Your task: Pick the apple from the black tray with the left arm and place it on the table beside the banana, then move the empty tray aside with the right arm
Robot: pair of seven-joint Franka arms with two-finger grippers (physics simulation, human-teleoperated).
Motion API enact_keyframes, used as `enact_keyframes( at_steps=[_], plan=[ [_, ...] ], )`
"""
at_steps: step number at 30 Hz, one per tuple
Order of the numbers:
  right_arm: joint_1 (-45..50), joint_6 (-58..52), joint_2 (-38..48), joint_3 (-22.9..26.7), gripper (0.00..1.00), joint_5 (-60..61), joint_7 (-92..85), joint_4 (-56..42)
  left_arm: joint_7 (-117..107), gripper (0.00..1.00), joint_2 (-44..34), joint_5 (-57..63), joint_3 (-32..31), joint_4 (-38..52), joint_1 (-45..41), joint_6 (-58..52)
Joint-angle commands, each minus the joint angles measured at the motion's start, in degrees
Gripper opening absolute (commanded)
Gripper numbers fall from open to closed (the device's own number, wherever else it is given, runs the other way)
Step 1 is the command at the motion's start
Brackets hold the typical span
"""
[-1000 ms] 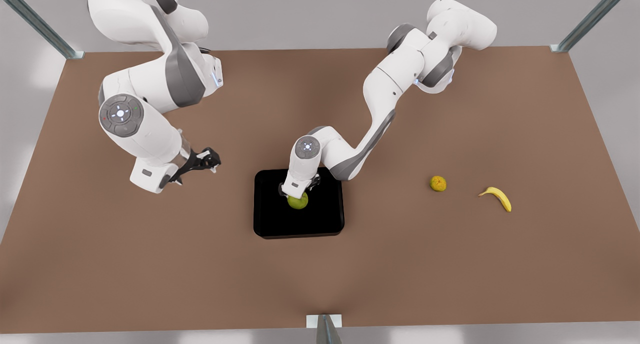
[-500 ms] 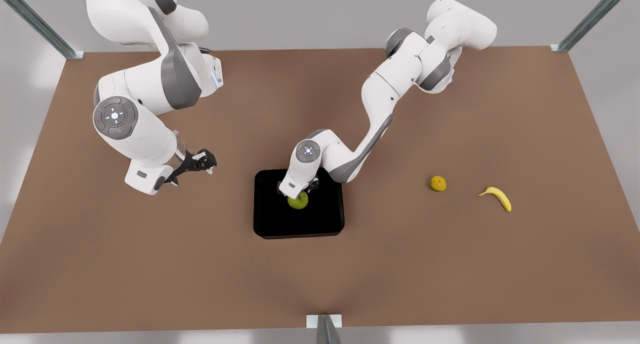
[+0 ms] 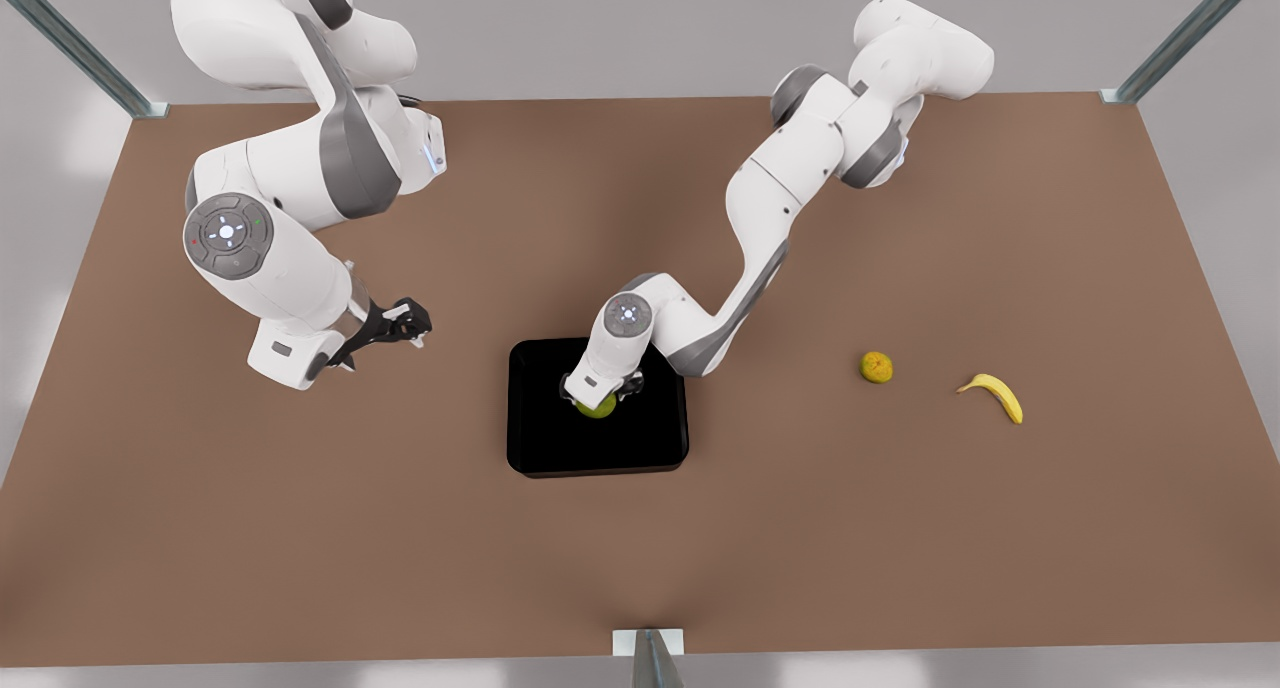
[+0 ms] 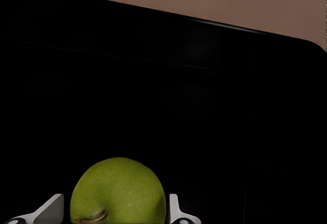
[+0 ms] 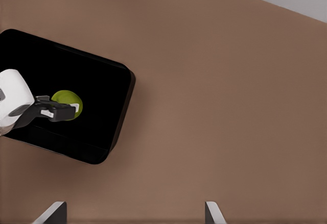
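Left end effector (image 3: 598,394), centre of front view: spread astride apple (image 3: 597,406), not yet pinching. Apple in black tray (image 3: 540,438), unlifted. Right end effector (image 3: 412,325), left of centre: spread, waiting above counter (image 3: 900,528). Pending: lift, placement beside banana (image 3: 993,395), tray removal.

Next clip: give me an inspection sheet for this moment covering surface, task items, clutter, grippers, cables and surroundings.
Surface: brown table, flat.
Apple: green apple sits in the black tray, between the left gripper's fingers.
Tray: flat on the table near its middle.
Banana: banana lies on the table toward the front view's right, far from the tray.
Clutter: small orange fruit beside the banana, not touching it.
Left gripper: left gripper is down over the apple, fingers open at either side of it with narrow gaps.
Right gripper: right gripper waits open above bare table at the front view's left.
Cables: nothing seen.
Surroundings: grey metal corner posts, pale grey backdrop.
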State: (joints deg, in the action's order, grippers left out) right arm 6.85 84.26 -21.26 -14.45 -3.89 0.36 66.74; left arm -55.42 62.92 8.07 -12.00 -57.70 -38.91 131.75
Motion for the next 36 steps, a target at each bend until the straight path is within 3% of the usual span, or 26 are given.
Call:
enact_keyframes(
  at_steps=[1,26,27,29,36],
  plan=[
    [0.0,-0.1,0.1,-0.1,1.00,0.0,-0.3,0.0,3.4,1.00,0.2,0.1,0.0,0.4,0.0,1.1],
    [-0.6,-1.0,0.1,0.0,1.00,0.3,-1.2,0.3,2.5,1.00,1.8,0.2,0.7,0.4,-1.1,2.1],
    [-0.7,-1.0,0.1,0.1,1.00,0.3,-1.2,0.3,2.3,0.97,1.8,0.2,0.7,0.4,-1.1,2.1],
    [-0.7,-1.0,0.1,0.0,1.00,0.3,-1.2,0.3,1.8,0.77,1.8,0.2,0.7,0.4,-1.1,2.0],
    [-0.7,-1.0,0.1,0.1,1.00,0.3,-1.6,0.3,2.2,0.73,0.7,0.1,0.7,0.4,-0.7,-0.9]
  ],
)
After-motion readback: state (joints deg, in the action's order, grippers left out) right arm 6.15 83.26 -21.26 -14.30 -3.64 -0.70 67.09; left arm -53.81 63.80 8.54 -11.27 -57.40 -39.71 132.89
